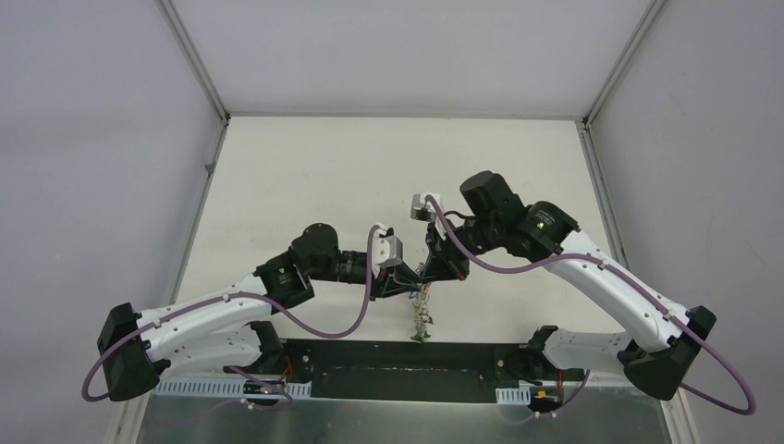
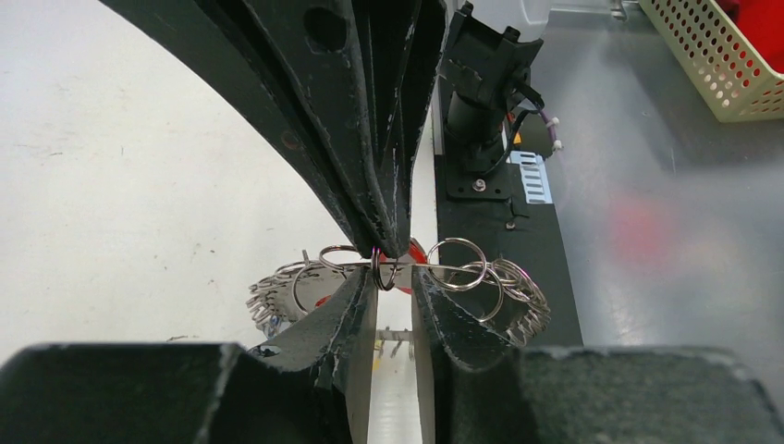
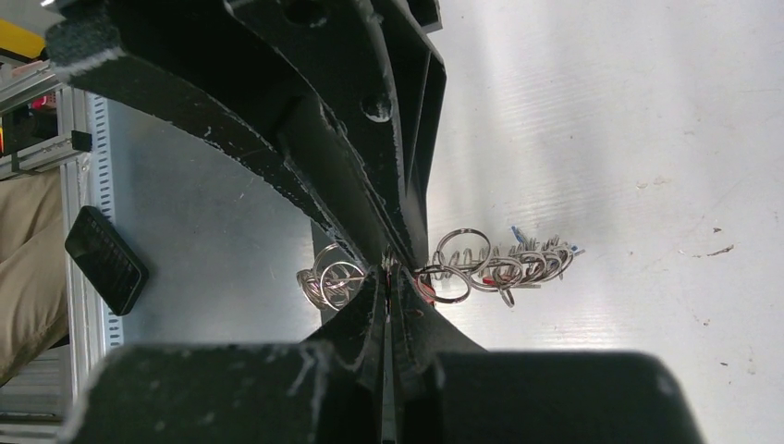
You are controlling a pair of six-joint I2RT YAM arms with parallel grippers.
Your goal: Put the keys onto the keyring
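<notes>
The keyring (image 1: 422, 310) hangs in the air between the two arms, above the table's near edge, with keys (image 1: 421, 331) dangling below it. My right gripper (image 1: 431, 270) is shut on it: in the left wrist view the right gripper (image 2: 388, 250) pinches the rim where a small split ring (image 2: 386, 275) hangs. My left gripper (image 2: 394, 282) straddles that ring with a narrow gap; whether it presses anything is hidden. A red tag (image 2: 419, 253) shows just behind. In the right wrist view the keyring (image 3: 518, 268) runs sideways past the shut right gripper (image 3: 388, 273).
The black base rail (image 1: 398, 370) lies right under the hanging keys. A cream perforated basket (image 2: 716, 55) stands off the table to one side. A black flat device (image 3: 102, 259) and a person's beige leg (image 3: 28, 277) are beyond the table edge.
</notes>
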